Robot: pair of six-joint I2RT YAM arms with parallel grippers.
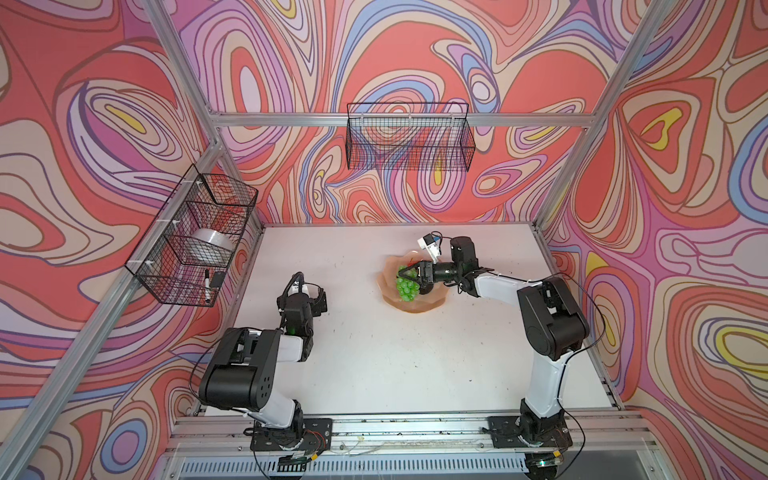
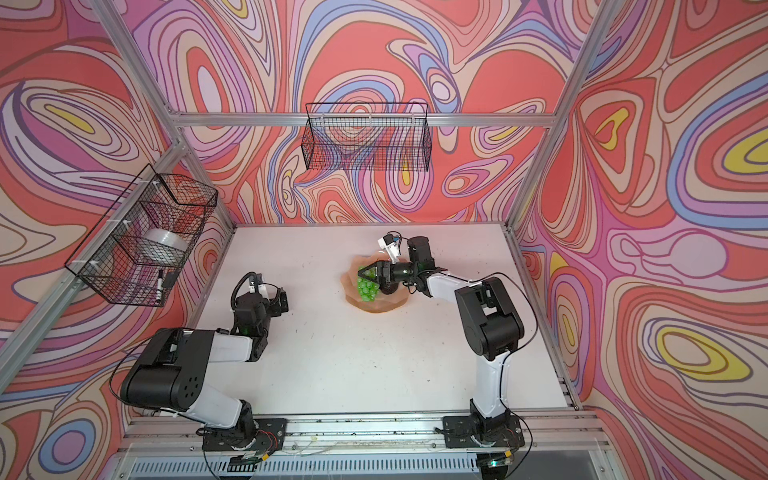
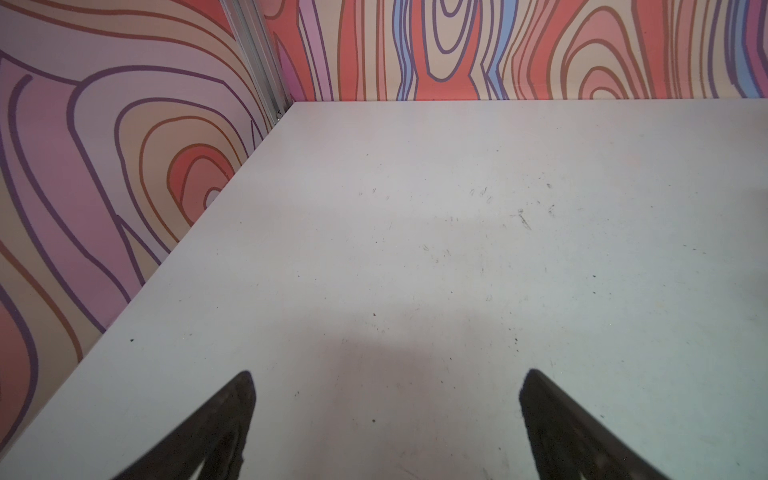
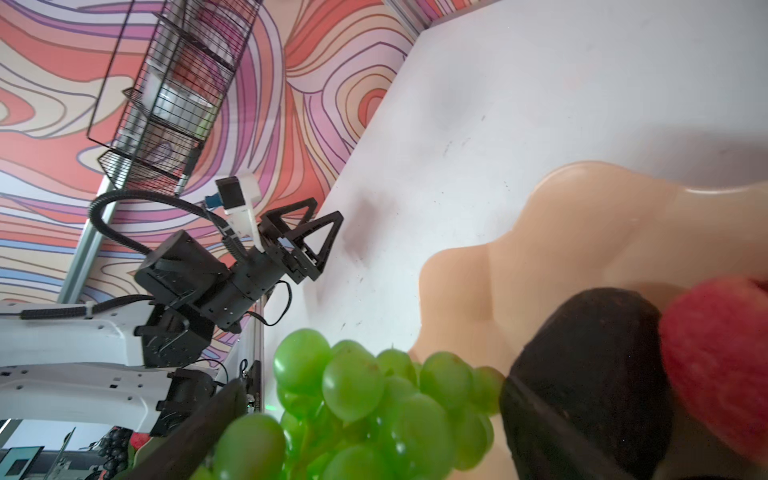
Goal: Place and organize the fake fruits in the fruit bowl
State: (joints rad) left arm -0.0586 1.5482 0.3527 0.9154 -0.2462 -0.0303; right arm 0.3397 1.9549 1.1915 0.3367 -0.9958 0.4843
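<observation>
On the left of the table [image 1: 374, 353], the left gripper [image 3: 388, 374] hung low over bare surface, well apart from the fruit. Its two fingers stood spread, with only tabletop between them in the left wrist view.

Right of centre and towards the back sat the fruit bowl [image 1: 415, 306], with the fruit gathered inside it. In both top views the grapes [image 1: 405, 289] lay in the bowl's left half, with the bunch trailing towards the near rim. The right gripper [image 1: 405, 276] reached in over the bowl from the right, directly above the upper end of the bunch. The right wrist view showed the grapes [image 4: 353, 386] filling the space between the two dark fingers, and the jaws stood as wide apart as they go. They straddled the bunch rather than pinching it – whether either finger actually touched a grape could not be told.

Just beside the grapes lay a dark avocado [image 4: 590, 353], with one finger crossing in front of it in that view. The red apple [image 4: 719, 361] pressed against the avocado's other side. Both rested inside the bowl's peach wall [image 4: 561, 232]. Only one avocado could be made out, since the gripper body hid the middle of the bowl from above.

Further off, a side basket [image 1: 195, 237] hung on the left wall holding a pale roll [image 1: 212, 245] and a marker [image 1: 206, 284]. A back basket [image 1: 409, 137] hung on the rear wall – both well clear of the arms. The right arm [image 1: 548, 316] stretched from its base at the near right to the bowl
</observation>
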